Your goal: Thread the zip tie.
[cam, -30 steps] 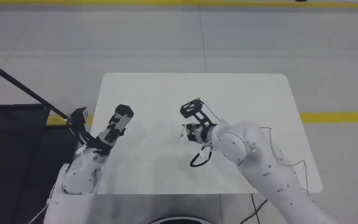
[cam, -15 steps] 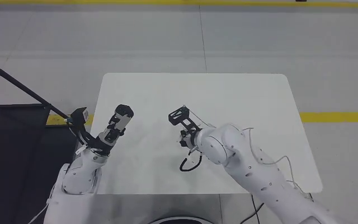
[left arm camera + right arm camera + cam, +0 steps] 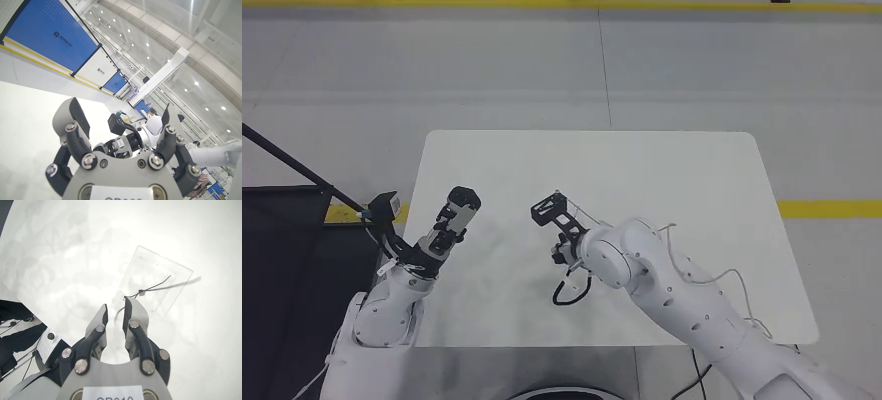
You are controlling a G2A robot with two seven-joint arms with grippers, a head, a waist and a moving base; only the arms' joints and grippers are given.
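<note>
At the left edge of the table, top view, left gripper being held raised, right gripper being held low mid-table, left wrist view, fingers being held wide, right wrist view, fingers being held narrowly apart, zip tie being touched by one fingertip over a clear plate.

Dark logo lettering stood on the blue panel; smaller dark lettering was on the white panel just beside it. Cut-off labels sat on the left gripper and right gripper.

Tabletop bare far and right; right arm crosses near centre; clear plate with zip tie at right gripper.
</note>
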